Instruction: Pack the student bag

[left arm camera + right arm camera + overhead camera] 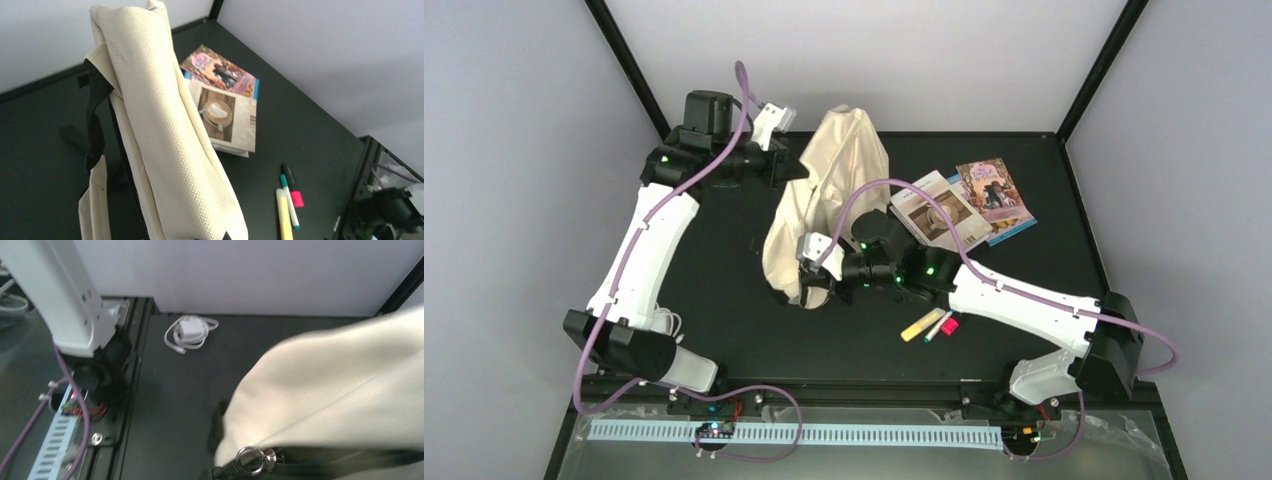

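Student bag (834, 200): cream, upright on worktop (724, 295); left tool (799, 178) and right tool (812, 292) closed against it (actual grip: cannot tell).

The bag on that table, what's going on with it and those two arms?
Two robot arms are working on the bag, which is propped up on the table. The left gripper is shut at its far side and the right gripper at its near end, by a zipper pull; both seem to grip it. Two books, some markers and a charger lie beside it, not yet packed.
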